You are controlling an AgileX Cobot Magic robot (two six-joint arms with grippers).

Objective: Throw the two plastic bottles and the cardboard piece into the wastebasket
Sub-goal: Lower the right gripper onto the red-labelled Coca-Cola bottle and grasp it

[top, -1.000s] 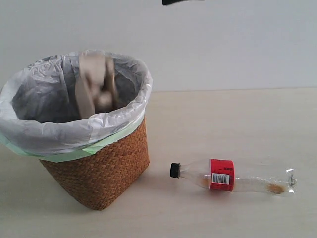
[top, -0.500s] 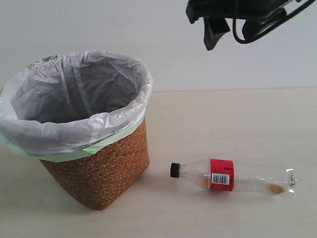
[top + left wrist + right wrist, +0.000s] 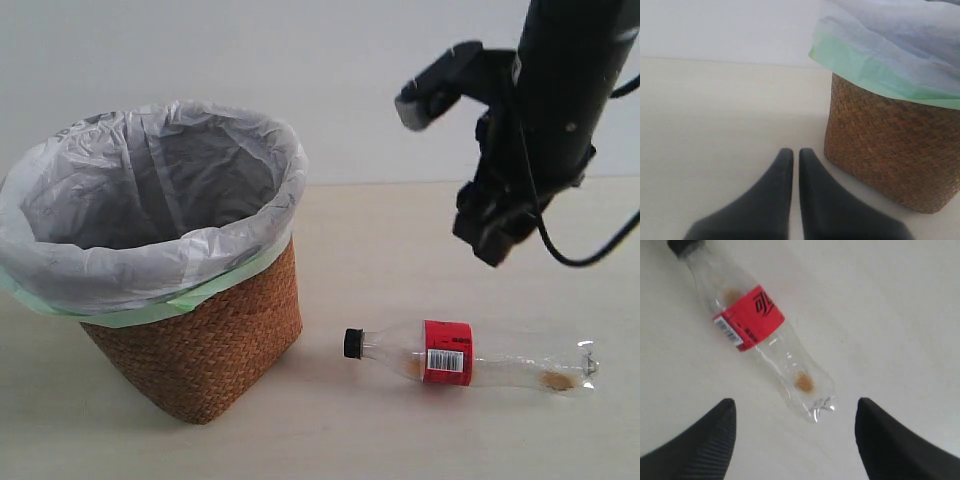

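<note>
The long slim bottle (image 3: 470, 358) with black cap and red label lies on its side on the table, right of the wicker wastebasket (image 3: 215, 340). My right gripper (image 3: 492, 238) hangs above the bottle, a little apart from it. In the right wrist view the gripper (image 3: 795, 404) is open, its fingertips spread either side of the base end of the bottle (image 3: 755, 320) below. My left gripper (image 3: 791, 152) is shut and empty, low over the table beside the wastebasket (image 3: 890, 145). The cardboard piece is out of sight.
The basket's white bag liner (image 3: 150, 250) with its pale green edge folds over the rim. A pale wall stands behind the light table (image 3: 420, 240). A black cable (image 3: 590, 255) loops off the right arm.
The cardboard tray seen at the basket's mouth a second ago has dropped out of sight inside. The right arm has come down from the top edge to just above the slim bottle.
</note>
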